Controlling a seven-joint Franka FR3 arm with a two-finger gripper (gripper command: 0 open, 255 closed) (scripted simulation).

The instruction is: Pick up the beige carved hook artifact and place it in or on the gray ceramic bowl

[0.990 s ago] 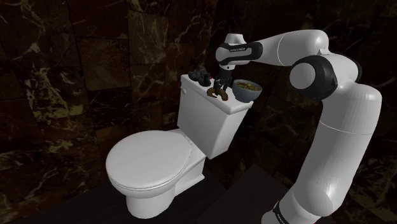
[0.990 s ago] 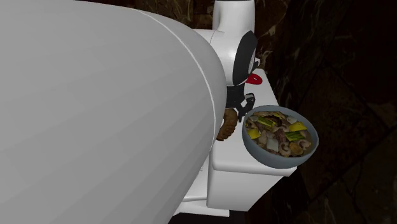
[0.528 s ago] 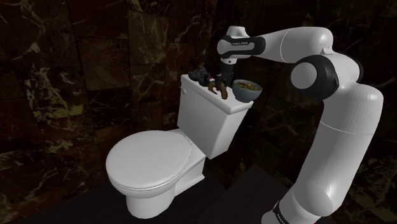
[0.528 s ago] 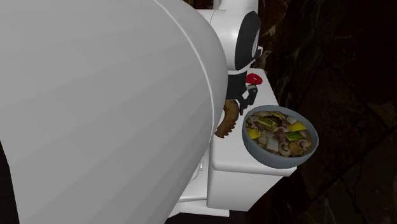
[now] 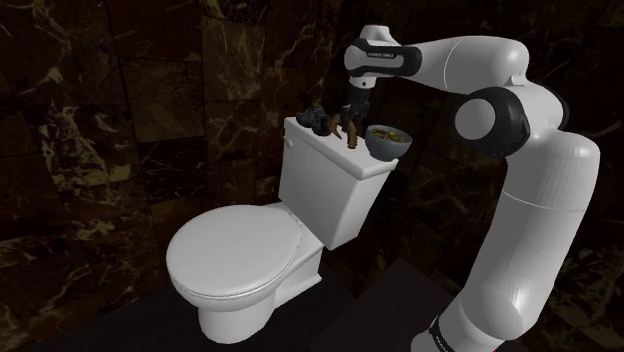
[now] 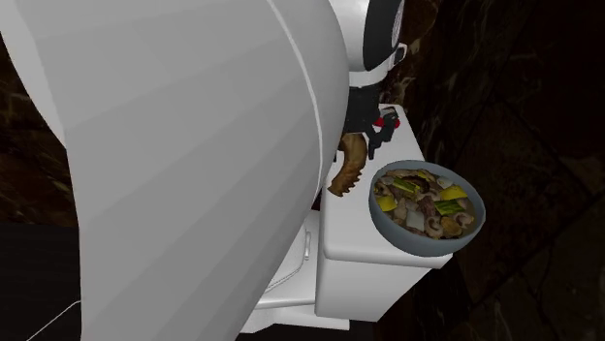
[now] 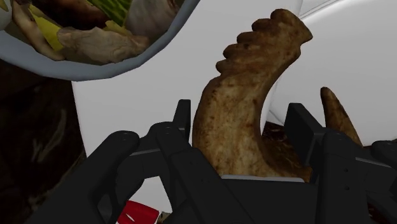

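The brown carved hook (image 5: 353,137) hangs lifted just above the white toilet tank lid (image 5: 320,150), clasped by my black gripper (image 5: 351,120). In the wrist view the gripper (image 7: 242,137) is shut on the hook (image 7: 248,114), whose notched end points away from the hand, with one finger (image 7: 180,127) against each side. The gray bowl (image 5: 389,142) stands at the lid's end close beside the hook, filled with mixed food pieces. In the second exterior view the hook (image 6: 351,167) hangs a little to the left of the bowl (image 6: 424,208), beneath the gripper (image 6: 373,136).
A dark object (image 5: 313,122) lies on the tank lid on the far side of the hook from the bowl. A small red item (image 6: 391,121) sits on the lid by the gripper. The toilet seat (image 5: 235,255) lies below, with dark marbled walls around.
The gripper has risen from the tank lid with the hook in it, and the hook has swung from lying flat to hanging, a little nearer the bowl.
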